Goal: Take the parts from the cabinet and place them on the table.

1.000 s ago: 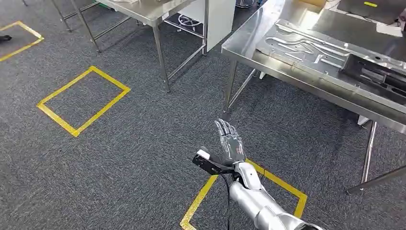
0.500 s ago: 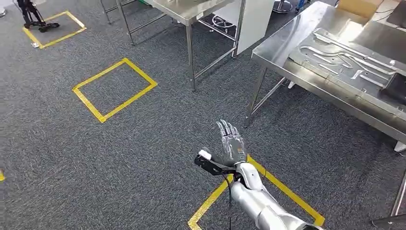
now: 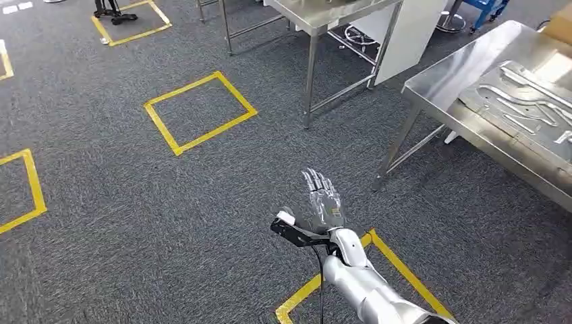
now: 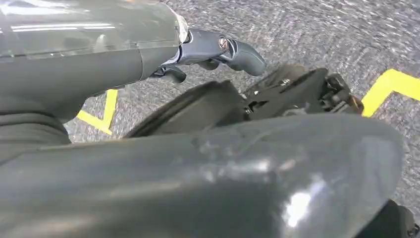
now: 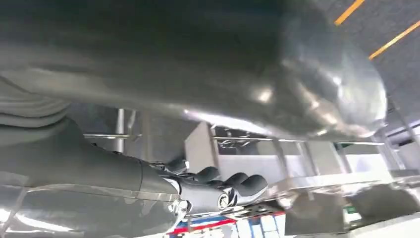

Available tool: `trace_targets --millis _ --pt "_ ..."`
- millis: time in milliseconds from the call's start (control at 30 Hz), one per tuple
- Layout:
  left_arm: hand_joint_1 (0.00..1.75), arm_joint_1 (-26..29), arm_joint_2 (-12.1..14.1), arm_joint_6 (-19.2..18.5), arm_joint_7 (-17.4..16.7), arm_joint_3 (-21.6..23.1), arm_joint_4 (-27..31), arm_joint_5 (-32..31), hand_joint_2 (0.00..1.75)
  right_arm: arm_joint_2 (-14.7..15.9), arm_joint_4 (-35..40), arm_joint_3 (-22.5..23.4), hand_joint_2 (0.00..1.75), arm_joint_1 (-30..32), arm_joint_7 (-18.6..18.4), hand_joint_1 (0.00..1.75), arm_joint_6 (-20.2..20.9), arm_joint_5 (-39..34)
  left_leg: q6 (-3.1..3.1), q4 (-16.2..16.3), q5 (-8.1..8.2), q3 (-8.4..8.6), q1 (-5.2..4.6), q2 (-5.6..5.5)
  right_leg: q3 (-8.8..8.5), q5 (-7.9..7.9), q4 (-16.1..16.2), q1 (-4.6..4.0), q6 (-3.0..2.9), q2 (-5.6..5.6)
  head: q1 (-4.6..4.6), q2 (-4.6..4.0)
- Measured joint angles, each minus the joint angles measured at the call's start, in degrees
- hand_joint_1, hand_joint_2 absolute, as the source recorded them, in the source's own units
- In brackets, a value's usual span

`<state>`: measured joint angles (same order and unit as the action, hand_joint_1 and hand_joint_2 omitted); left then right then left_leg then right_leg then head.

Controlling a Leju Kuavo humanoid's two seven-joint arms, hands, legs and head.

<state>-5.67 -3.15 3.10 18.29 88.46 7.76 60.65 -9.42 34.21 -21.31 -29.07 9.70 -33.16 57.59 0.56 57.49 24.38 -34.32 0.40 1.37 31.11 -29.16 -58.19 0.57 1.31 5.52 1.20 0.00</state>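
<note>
My right hand (image 3: 322,202) is raised in front of me over the grey carpet, fingers stretched out flat and apart, holding nothing. In the right wrist view its dark fingers (image 5: 233,187) lie loosely bent with nothing in them. My left hand (image 4: 218,49) hangs by my body above the carpet; its thumb and fingers are apart and hold nothing. At the right stands a steel table (image 3: 445,81) carrying a large machined metal part (image 3: 529,108) with curved grooves.
A second steel table (image 3: 324,13) with thin legs stands at the back, with a white box (image 3: 411,34) behind it. Yellow tape squares (image 3: 199,111) mark the carpet, one just under my right arm (image 3: 398,266). Open carpet lies to the left.
The whole picture has slid to the right as the camera turned left; the steel table with the metal part now sits at the right edge. My right hand keeps its flat, empty pose.
</note>
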Motion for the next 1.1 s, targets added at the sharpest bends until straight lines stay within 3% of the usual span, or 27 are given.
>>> trace_targets --millis 33,67,133,167,200,233,267,300,333,433,467,500,533,567,600,633,667,700,733,800,833,867,1000,1033,1067,1100 --pt "0.0 -0.09 0.0 0.0 -0.02 0.0 0.0 0.0 0.0 0.0 0.02 0.0 0.0 -0.02 0.02 0.0 0.0 0.0 0.29 -0.07 -0.14 -0.04 0.02 -0.54 0.84 -1.6 -2.01 0.18 0.09 -3.02 0.02 0.0" --pt "0.0 -0.27 0.0 0.0 -0.02 0.0 0.0 0.0 0.0 0.04 0.0 0.0 0.0 0.05 0.0 0.0 0.0 0.0 0.45 -0.06 -0.22 -0.15 0.02 -1.08 2.77 -4.04 -6.13 0.26 0.18 -4.53 -0.04 0.0" --pt "0.0 -0.34 0.0 0.0 0.0 0.0 0.0 0.0 0.0 0.22 -0.04 0.0 0.0 0.4 0.0 0.0 0.02 0.0 0.6 -0.05 -0.29 -0.29 -0.09 -2.45 7.43 -7.76 -15.47 0.2 0.37 -5.26 -0.02 0.0" --pt "0.0 -0.25 0.0 0.0 -0.02 0.0 0.0 0.0 0.0 0.33 -0.07 0.0 0.0 0.51 0.0 0.0 0.0 0.0 0.6 -0.01 -0.29 -0.33 -0.16 -3.25 9.11 -8.07 -18.29 0.18 0.37 -5.35 -0.02 0.0" --pt "0.0 -0.12 0.0 0.0 -0.02 0.0 0.0 0.0 0.0 0.37 -0.07 0.0 0.0 0.56 0.0 0.0 0.0 -0.02 0.6 0.05 -0.29 -0.31 -0.17 -4.03 9.21 -6.69 -17.78 0.19 0.28 -5.39 0.0 0.0" --pt "0.0 -0.08 0.0 0.0 -0.02 0.0 0.0 0.0 0.0 0.39 -0.07 0.0 0.0 0.53 0.0 0.0 0.02 -0.02 0.59 0.17 -0.29 -0.3 -0.17 -4.78 7.93 -4.15 -14.53 0.19 0.12 -5.47 -0.02 0.0" --pt "0.0 -0.12 0.0 0.0 0.0 0.0 0.0 0.0 0.0 0.39 -0.07 0.0 0.0 0.46 0.0 0.0 0.0 0.0 0.54 0.3 -0.28 -0.28 -0.17 -5.59 5.55 -1.12 -9.25 0.2 -0.12 -5.86 -0.02 0.0" --pt "0.0 -0.18 -0.02 0.0 -0.02 0.0 0.0 0.0 0.0 0.39 -0.07 0.0 0.0 0.39 0.0 0.0 0.0 0.0 0.43 0.47 -0.22 -0.26 -0.15 -6.26 3.07 1.45 -3.9 0.24 -0.38 -7.2 -0.02 0.0" --pt "0.0 -0.23 -0.11 -0.02 -0.02 0.0 0.0 0.0 0.0 0.46 -0.07 0.0 0.0 0.33 0.0 0.0 0.02 0.0 0.26 0.56 -0.22 -0.41 -0.06 -6.79 1.75 1.28 -0.96 0.36 -0.69 -10.17 0.0 0.0" --pt "0.0 -0.13 -0.09 0.55 -0.49 0.0 0.0 -0.02 0.0 0.55 -0.07 0.0 0.0 0.32 -0.15 0.0 0.13 -0.46 -1.03 0.4 -0.58 -0.97 0.13 -8.35 1.83 1.55 -0.61 -0.12 -1.09 -8.7 0.0 0.0" --pt "0.0 -0.15 -0.11 3.42 -3.36 0.0 0.0 -0.09 0.0 0.68 -0.07 0.26 0.0 1.09 -1.65 0.0 1.6 -3.71 -1.47 0.09 -0.74 -0.83 0.21 -8.87 1.67 1.72 -0.17 -0.13 -1.56 -8.15 0.02 0.0" --pt "0.0 -0.33 -0.69 7.25 -7.56 0.02 0.0 -0.55 0.0 0.96 0.0 1.63 0.0 4.79 -0.62 0.0 2.88 -8.64 -1.57 0.17 -0.53 -0.97 0.11 -8.63 0.85 2.18 0.88 0.4 -2.0 -7.29 0.18 0.0" --pt "0.0 -0.53 -1.76 10.96 -11.05 0.02 0.0 -0.7 0.0 2.48 0.02 4.29 0.0 8.4 3.02 0.0 3.1 -16.36 -1.52 1.31 0.45 -0.9 -0.21 -5.25 -0.23 2.15 1.77 0.04 -2.08 -6.44 0.23 0.0" --pt "0.0 -1.02 -2.39 13.6 -12.73 0.02 0.0 -1.05 0.0 3.61 0.57 8.39 0.0 13.0 10.48 0.0 4.33 -26.73 -1.6 4.71 2.89 -2.19 -0.22 -3.43 -1.06 1.92 2.18 -0.13 -2.51 -4.47 0.63 0.0" --pt "0.0 -1.79 -3.1 14.25 -13.09 0.02 0.02 -1.57 0.0 4.96 3.26 13.19 0.0 18.39 18.66 0.0 5.15 -36.37 -1.78 9.29 5.37 -4.39 -0.23 -2.72 -1.34 1.6 2.11 -0.29 -2.48 -2.66 0.61 0.0" --pt "0.0 -2.12 -3.48 14.49 -13.29 0.04 0.02 -1.84 0.0 5.8 5.43 15.88 0.0 23.16 23.3 0.0 5.55 -41.8 -2.0 13.46 7.29 -6.45 -0.07 -2.11 -1.21 1.28 1.86 -0.39 -2.61 -1.06 0.61 0.0" --pt "0.0 -1.97 -3.83 14.6 -13.38 0.04 0.07 -1.95 0.0 6.38 6.96 17.55 0.0 24.84 25.83 0.0 5.96 -44.95 -2.26 16.72 8.49 -7.94 0.24 -1.62 -0.76 1.19 1.6 -0.38 -2.75 -0.35 0.5 0.0" --pt "0.0 -1.68 -4.04 14.73 -13.51 0.04 0.07 -2.31 0.0 6.8 9.49 20.4 0.0 23.98 27.3 0.0 7.18 -47.89 -2.49 17.95 8.42 -8.29 0.72 -1.31 -0.17 1.18 1.2 -0.38 -2.85 -0.53 0.5 0.0" --pt "0.0 -1.6 -4.2 14.71 -13.51 0.04 0.07 -2.47 0.0 6.8 10.63 20.99 0.0 23.18 25.63 0.0 7.76 -46.43 -2.58 16.34 6.96 -7.15 1.03 -1.28 0.13 1.17 0.82 -0.36 -2.84 -1.26 0.59 0.0" --pt "0.0 -2.4 -4.46 14.58 -13.32 0.04 0.07 -2.67 0.0 6.39 16.01 22.75 0.0 24.82 20.44 0.0 10.37 -35.85 -2.6 7.57 2.4 -1.89 1.15 -0.82 -0.26 0.57 0.19 -0.18 -2.27 -1.12 0.65 0.0" --pt "0.0 -2.89 -4.61 14.43 -13.27 0.04 0.07 -3.01 0.0 6.23 18.13 23.81 0.0 26.16 18.75 0.0 10.93 -32.0 -2.39 2.08 1.63 0.93 0.96 1.22 -0.69 0.07 -0.15 -0.21 -1.8 -0.5 0.61 0.0" --pt "0.0 -3.28 -4.77 14.38 -13.25 0.04 0.07 -3.21 0.0 6.18 19.35 25.03 0.0 27.04 17.72 0.0 11.08 -29.45 -1.63 2.13 2.68 1.34 0.32 2.41 -0.82 -0.09 -0.02 -0.47 -1.45 0.25 0.61 0.0" --pt "0.0 -3.31 -5.14 14.01 -13.64 0.04 0.07 -3.94 0.0 5.62 14.11 29.03 0.0 26.79 18.76 0.0 9.44 -27.82 -0.34 1.17 1.83 0.9 -0.17 0.52 -1.09 -0.07 0.06 -0.22 -0.09 1.85 0.55 0.0" --pt "0.0 -3.31 -5.29 13.97 -13.92 0.04 0.07 -4.15 0.0 5.64 11.46 30.04 0.0 26.18 19.21 0.0 8.83 -27.78 0.14 0.49 1.37 1.25 0.31 0.09 -1.0 -0.61 -0.24 0.08 0.29 0.98 0.59 0.0" --pt "0.0 -3.38 -5.35 13.9 -14.41 0.04 0.07 -4.31 0.0 5.95 7.2 31.52 0.0 25.69 19.72 0.0 8.19 -27.78 0.38 0.27 1.18 1.24 0.24 -0.38 -0.51 -1.93 -1.71 0.24 0.55 -2.26 0.33 0.0" --pt "0.0 -3.54 -5.4 13.9 -14.6 0.04 0.07 -4.28 0.0 5.99 4.03 32.62 0.0 25.41 19.63 0.0 8.07 -27.78 0.67 0.21 0.99 1.14 0.22 -0.85 1.04 -4.12 -4.95 0.35 0.62 -4.03 0.28 0.0"
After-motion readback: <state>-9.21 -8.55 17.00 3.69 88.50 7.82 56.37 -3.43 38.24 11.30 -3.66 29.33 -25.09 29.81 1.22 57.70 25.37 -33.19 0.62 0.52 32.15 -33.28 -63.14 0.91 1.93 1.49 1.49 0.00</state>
